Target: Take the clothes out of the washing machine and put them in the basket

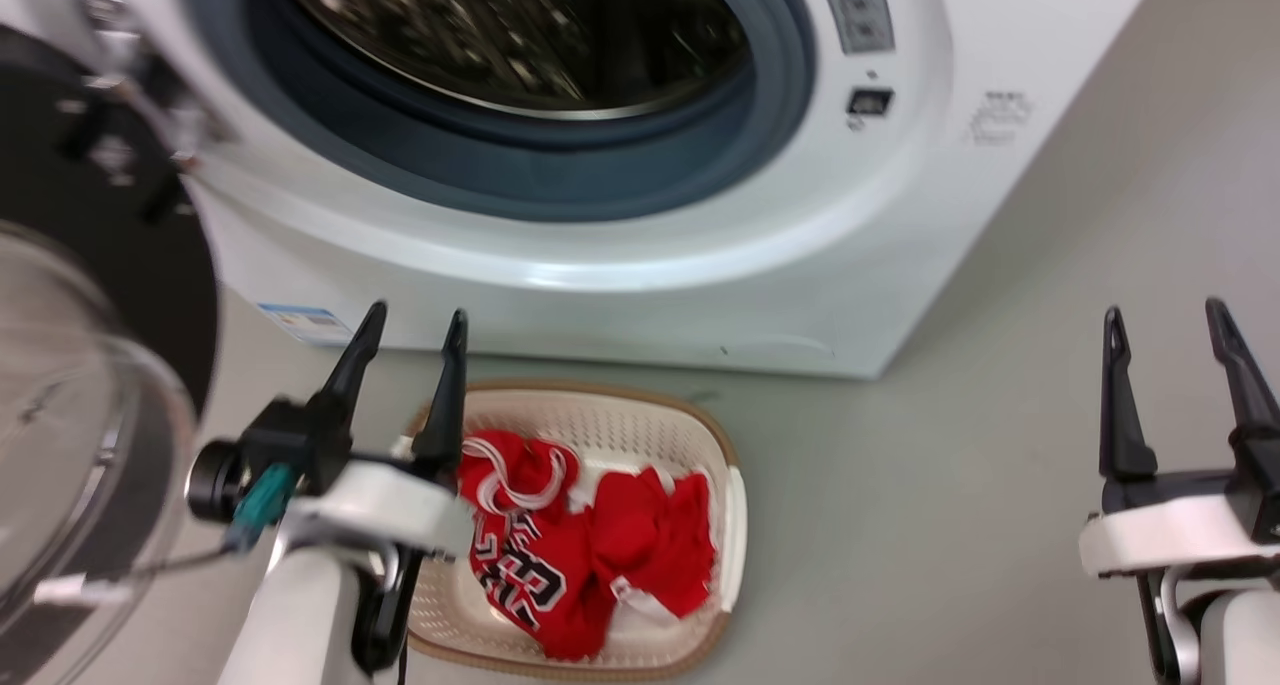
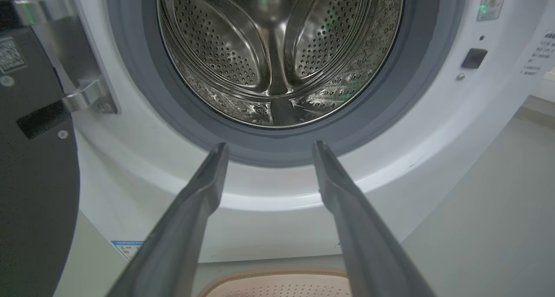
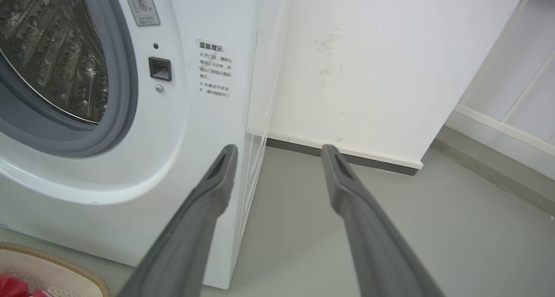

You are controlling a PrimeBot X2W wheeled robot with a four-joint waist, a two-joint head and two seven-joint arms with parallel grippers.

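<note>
Clothes (image 1: 590, 555) crumpled red in perforated oval basket (image 1: 735, 525).

In the head view the washing machine (image 1: 640, 255) stands at 12 o'clock, its door (image 1: 110, 295) open at 9. Before it on the floor (image 1: 950, 485), at 6 o'clock, sits the basket (image 1: 640, 417) with the jerseys (image 1: 600, 555) inside. The left end effector (image 1: 416, 313) is at 7, the right end effector (image 1: 1164, 310) at 4.
</note>
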